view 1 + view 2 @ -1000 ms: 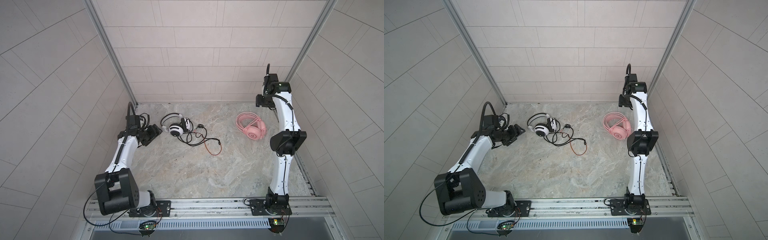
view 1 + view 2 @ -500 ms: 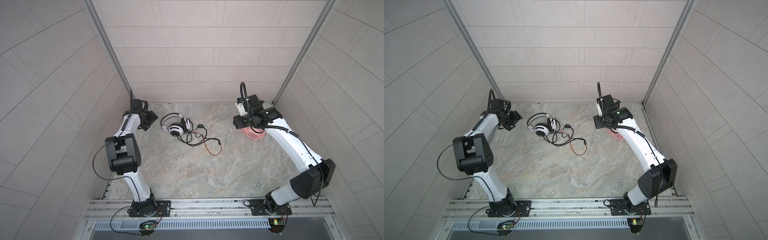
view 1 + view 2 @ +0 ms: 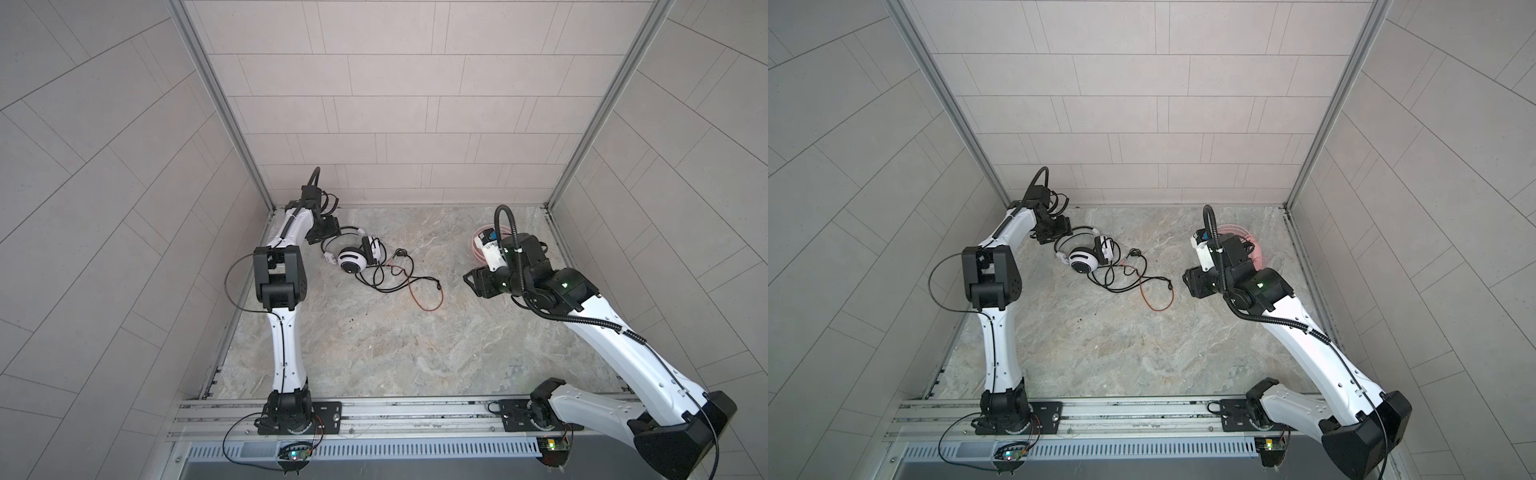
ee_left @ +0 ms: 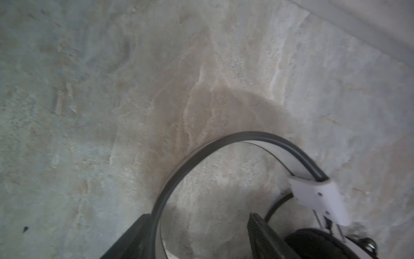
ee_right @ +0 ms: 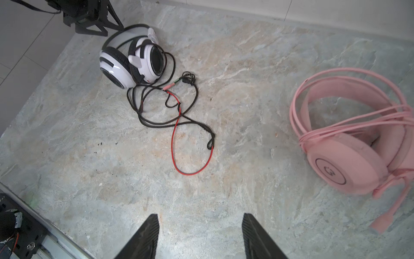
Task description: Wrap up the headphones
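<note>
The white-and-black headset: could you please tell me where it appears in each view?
Top view: white-and-black headset, back left of the table.
Top view: same place.
Left wrist: its headband and part of an earcup, just ahead of the left pincer.
Right wrist: whole headset, beside that pincer.
Shared landmark: the left pincer.

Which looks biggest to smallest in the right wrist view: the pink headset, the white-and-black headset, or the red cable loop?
1. pink headset: largest, though it lies nearest the camera, which inflates it.
2. white-and-black headset: clearly smaller, and farther off.
3. red cable loop: smallest, a thin line.
</note>
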`<state>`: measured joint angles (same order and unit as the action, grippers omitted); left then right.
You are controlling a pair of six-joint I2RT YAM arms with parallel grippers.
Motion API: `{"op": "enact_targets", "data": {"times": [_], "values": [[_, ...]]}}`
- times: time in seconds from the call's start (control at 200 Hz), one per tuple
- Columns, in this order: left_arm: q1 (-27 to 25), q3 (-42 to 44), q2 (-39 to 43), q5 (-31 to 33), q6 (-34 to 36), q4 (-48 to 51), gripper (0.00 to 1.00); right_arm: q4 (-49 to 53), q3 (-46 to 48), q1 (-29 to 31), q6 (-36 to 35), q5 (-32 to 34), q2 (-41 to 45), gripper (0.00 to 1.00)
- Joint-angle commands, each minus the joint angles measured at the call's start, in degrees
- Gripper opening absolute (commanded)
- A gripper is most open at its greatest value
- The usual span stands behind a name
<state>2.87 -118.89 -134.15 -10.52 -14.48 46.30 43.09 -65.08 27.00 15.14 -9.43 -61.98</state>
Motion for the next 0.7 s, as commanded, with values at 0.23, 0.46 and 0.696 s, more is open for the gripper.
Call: {"op": "enact_targets", "data": {"times": [0.23,0.46,0.696], "values": [[-1.70,-5.98,-5.51,8.36,5.32,6.06,0.73,3.58,2.41,0.68,0.09,0.44,2.77,0.61],[-3.45,-5.58,-6.68,5.47,3.58,12.04,0.33,0.67,3.68,0.85,2.10,-1.71,2.21,0.60],[-4.90,10.80,4.21,1.98,-2.16,12.13,0.34,-6.12,5.85,2.48,5.12,-4.00,-3.24,0.60]]}}
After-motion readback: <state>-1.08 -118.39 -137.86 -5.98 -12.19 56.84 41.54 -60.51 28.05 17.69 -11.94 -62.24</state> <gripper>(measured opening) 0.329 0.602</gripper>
